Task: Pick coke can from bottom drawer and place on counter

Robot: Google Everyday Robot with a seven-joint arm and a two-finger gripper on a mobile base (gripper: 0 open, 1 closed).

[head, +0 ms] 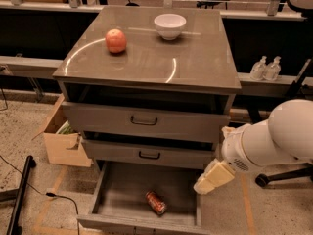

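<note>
The coke can (155,202) lies on its side on the grey floor of the pulled-out bottom drawer (122,199), right of the middle and near the front. My gripper (211,178) hangs at the drawer's right edge, to the right of the can and above it, apart from it and holding nothing that shows. My white arm (274,143) reaches in from the right. The counter (195,62) is the glossy cabinet top above.
A round apple (116,40) and a white bowl (169,25) stand on the counter. Two upper drawers with black handles (144,121) are closed. A cardboard box (61,141) stands left of the cabinet. Two bottles (266,68) stand on a ledge at the right. A black pole (19,195) lies on the floor.
</note>
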